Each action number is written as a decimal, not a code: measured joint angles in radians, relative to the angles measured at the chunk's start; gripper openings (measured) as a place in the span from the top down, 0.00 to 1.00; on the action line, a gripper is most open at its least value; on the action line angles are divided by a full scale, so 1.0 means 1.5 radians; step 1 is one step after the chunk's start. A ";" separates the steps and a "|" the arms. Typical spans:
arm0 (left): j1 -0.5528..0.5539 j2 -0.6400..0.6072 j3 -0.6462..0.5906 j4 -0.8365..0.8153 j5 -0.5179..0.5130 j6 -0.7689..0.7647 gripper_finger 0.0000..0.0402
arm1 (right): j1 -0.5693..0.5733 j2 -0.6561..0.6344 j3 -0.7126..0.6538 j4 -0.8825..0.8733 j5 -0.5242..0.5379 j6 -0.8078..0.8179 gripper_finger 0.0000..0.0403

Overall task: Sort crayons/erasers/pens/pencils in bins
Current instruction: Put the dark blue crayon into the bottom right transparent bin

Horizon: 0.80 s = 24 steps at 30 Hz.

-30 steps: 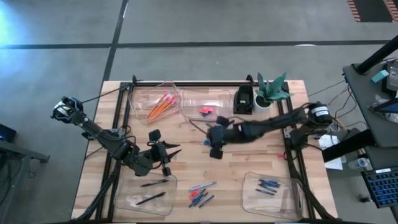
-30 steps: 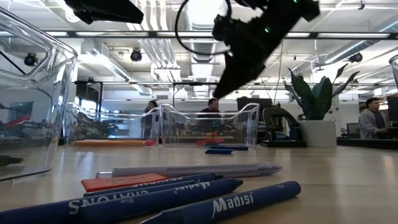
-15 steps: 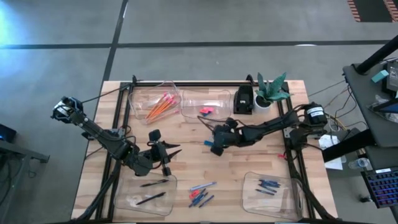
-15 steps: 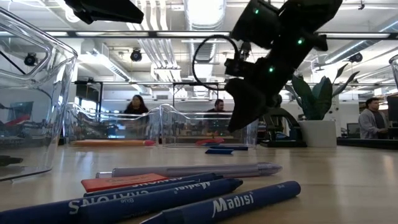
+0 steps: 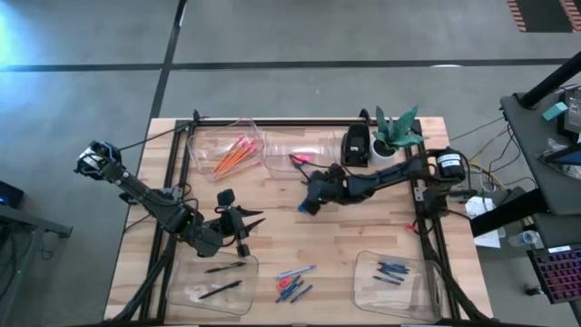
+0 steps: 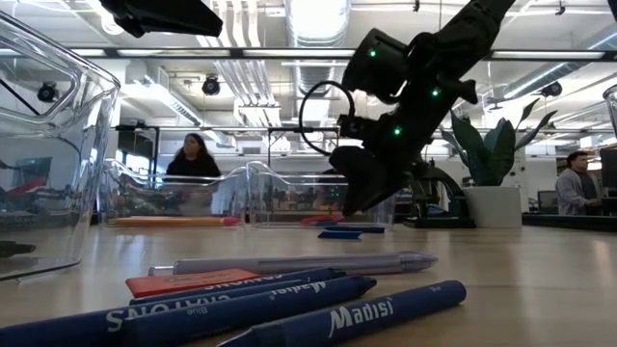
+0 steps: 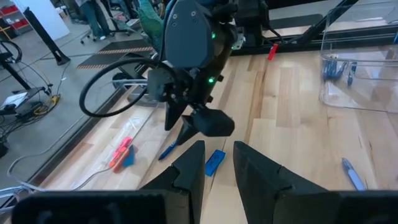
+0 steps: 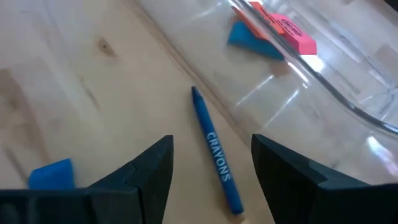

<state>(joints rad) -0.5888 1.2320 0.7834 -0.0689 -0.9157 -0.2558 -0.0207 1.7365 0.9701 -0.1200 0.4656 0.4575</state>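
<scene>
My right gripper (image 5: 307,203) hangs open low over the table's middle, in front of the far middle bin (image 5: 300,150), which holds pink and blue erasers (image 8: 273,34). A loose blue crayon (image 8: 216,163) lies on the wood between its fingers, untouched. A blue eraser (image 8: 53,173) lies on the wood beside it and also shows in the left wrist view (image 7: 214,162). My left gripper (image 5: 247,221) is open and empty by the near left bin (image 5: 213,280), which holds black pens. Orange pencils (image 5: 229,153) lie in the far left bin. Blue crayons (image 5: 392,271) lie in the near right bin.
Loose blue crayons, a pen and a red eraser (image 5: 292,283) lie near the table's near edge between the two near bins. A black box (image 5: 354,145) and a potted plant (image 5: 395,132) stand at the far right. People show in the room beyond the table.
My right gripper has come down from high above the table to just over the wood, shifting a little toward the far edge, beside the far middle bin and over the loose blue crayon.
</scene>
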 joint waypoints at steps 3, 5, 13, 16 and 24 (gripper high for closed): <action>0.000 0.000 0.000 0.000 0.000 0.000 0.82 | -0.005 0.010 0.005 0.000 0.002 -0.002 0.48; 0.000 0.000 0.000 -0.001 0.000 0.000 0.82 | -0.007 0.015 0.007 0.000 0.002 -0.002 0.48; 0.000 0.000 0.000 0.000 0.000 0.000 0.82 | -0.002 0.017 0.007 -0.005 -0.002 -0.003 0.52; 0.000 0.000 0.000 0.000 0.000 0.000 0.82 | 0.010 0.015 0.006 -0.011 -0.012 -0.051 0.54; 0.000 0.000 0.000 0.000 0.000 0.000 0.82 | 0.020 0.015 -0.006 -0.038 -0.020 -0.181 0.57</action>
<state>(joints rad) -0.5886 1.2320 0.7830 -0.0692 -0.9157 -0.2558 0.0094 1.7596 0.9608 -0.1773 0.4350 0.1865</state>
